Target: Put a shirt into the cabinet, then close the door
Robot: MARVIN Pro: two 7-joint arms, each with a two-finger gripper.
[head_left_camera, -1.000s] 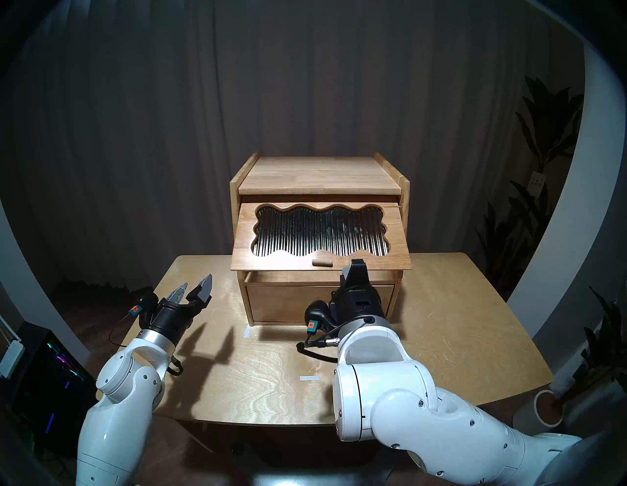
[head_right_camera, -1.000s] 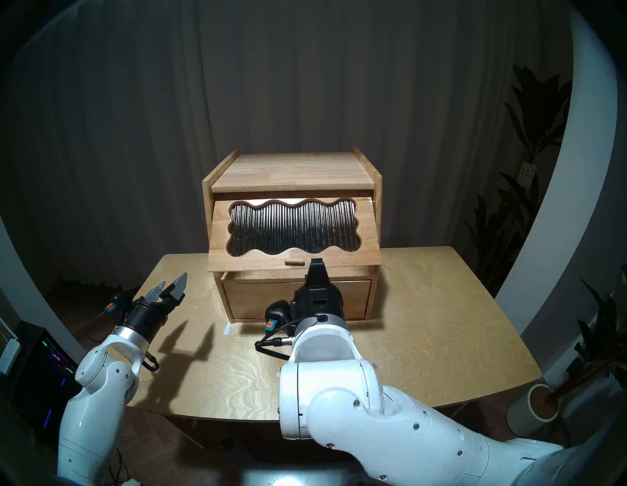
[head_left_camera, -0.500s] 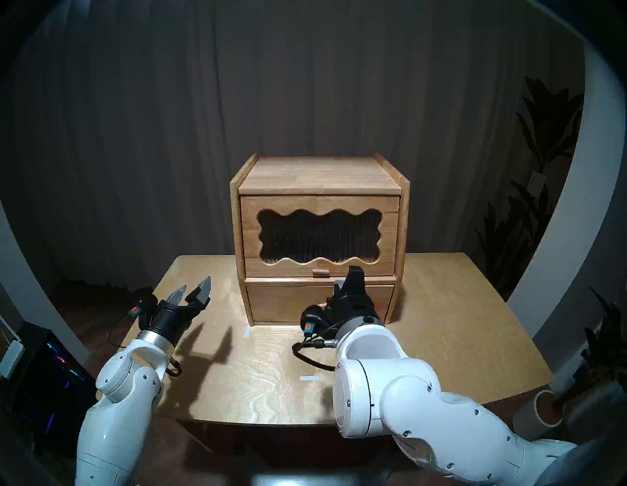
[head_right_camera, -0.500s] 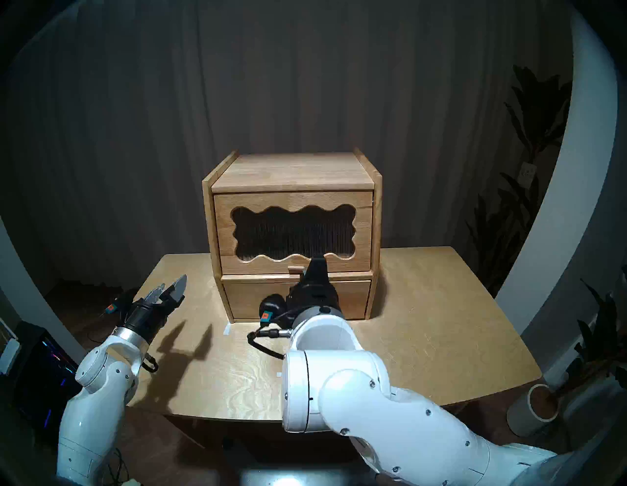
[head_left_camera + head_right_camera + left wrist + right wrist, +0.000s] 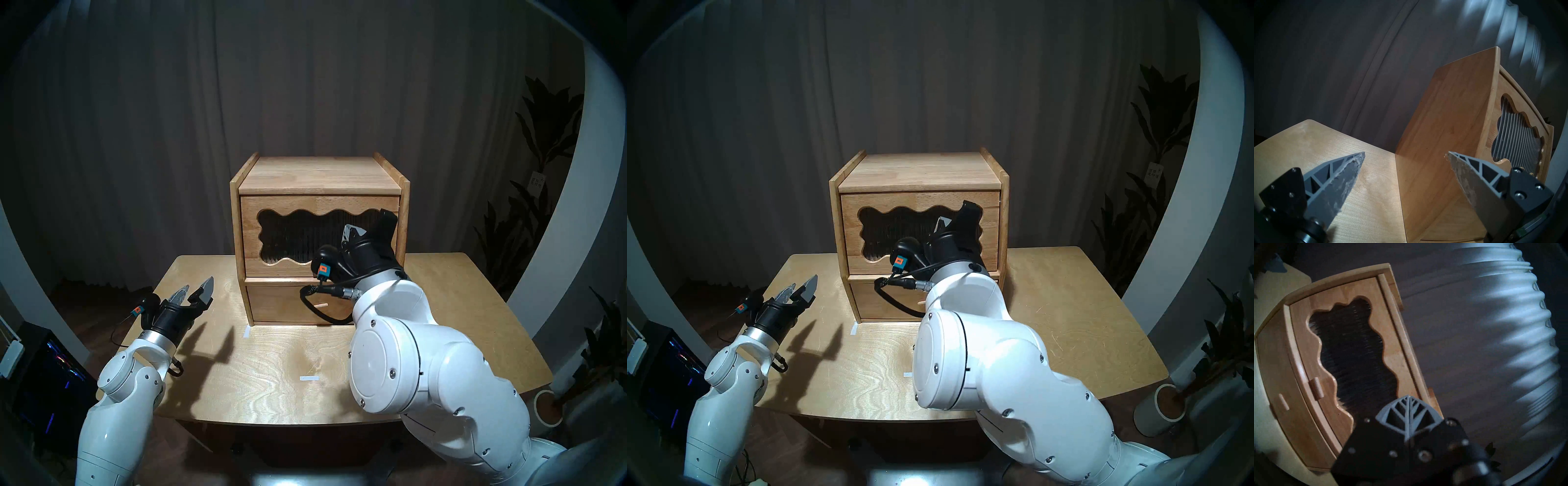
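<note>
I see the cabinet (image 5: pixel 319 176) standing at the rear centre of the table (image 5: pixel 271 390), with bare tabletop in front and on both sides. The door (image 5: pixel 288 203) sits flush in its frame, its lower edge meeting the drawer (image 5: pixel 271 302); its wavy window shows dark ribbed glass. I cannot see the shirt through that glass. My right gripper (image 5: pixel 1407 397) is raised before the door's right end, fingers pressed together on nothing. My left gripper (image 5: pixel 1405 153) hovers over the table's left side, well apart from the cabinet, fingers spread and empty.
</note>
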